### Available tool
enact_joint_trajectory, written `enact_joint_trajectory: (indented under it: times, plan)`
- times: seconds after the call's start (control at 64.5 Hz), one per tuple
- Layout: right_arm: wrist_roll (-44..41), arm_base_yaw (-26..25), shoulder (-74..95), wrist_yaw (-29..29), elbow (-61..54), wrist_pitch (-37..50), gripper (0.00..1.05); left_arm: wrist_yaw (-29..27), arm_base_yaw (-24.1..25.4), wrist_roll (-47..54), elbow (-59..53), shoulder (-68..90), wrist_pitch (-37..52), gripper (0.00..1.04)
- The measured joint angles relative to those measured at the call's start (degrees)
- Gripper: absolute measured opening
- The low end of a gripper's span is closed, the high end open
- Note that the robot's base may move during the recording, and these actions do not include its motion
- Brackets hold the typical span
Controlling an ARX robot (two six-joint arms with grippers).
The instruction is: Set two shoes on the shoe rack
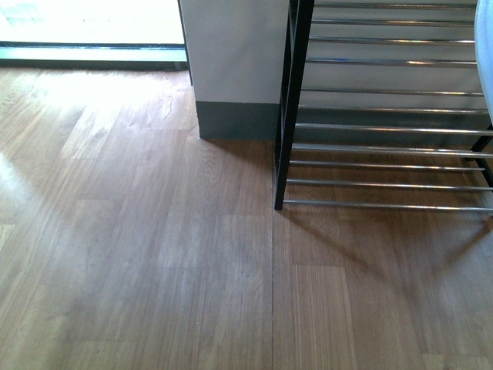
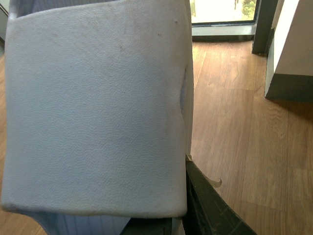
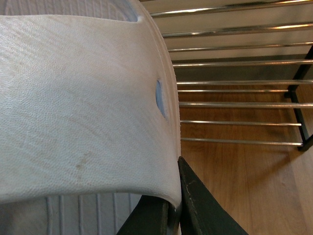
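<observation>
In the left wrist view the white upper of one shoe [image 2: 98, 107] fills most of the picture. My left gripper [image 2: 177, 223] is shut on its edge, with one dark finger [image 2: 210, 210] pressed against the upper's side. The right wrist view shows the second shoe [image 3: 83, 107] from its upper side, and my right gripper [image 3: 173, 213] is shut on its rim. The shoe rack [image 3: 234, 103] stands just beyond this shoe. In the front view the shoe rack [image 1: 289, 100] is at the right, its chrome rods bare, and a pale sliver of a shoe [image 1: 485, 62] shows at the right edge. Neither arm appears there.
A white wall pillar with a grey skirting [image 1: 231, 69] stands just left of the rack. A bright glass door [image 1: 92, 23] lies at the back left. Wooden floor [image 1: 154, 270] spreads in front of the rack and the pillar.
</observation>
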Motion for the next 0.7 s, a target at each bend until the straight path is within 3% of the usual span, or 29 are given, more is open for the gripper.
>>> enact_joint_trajectory:
  times: [0.697]
  plan:
    - [0.0, 0.0, 0.0, 0.0, 0.0, 0.0, 0.01, 0.0, 0.0, 0.0, 0.0, 0.1, 0.0, 0.02]
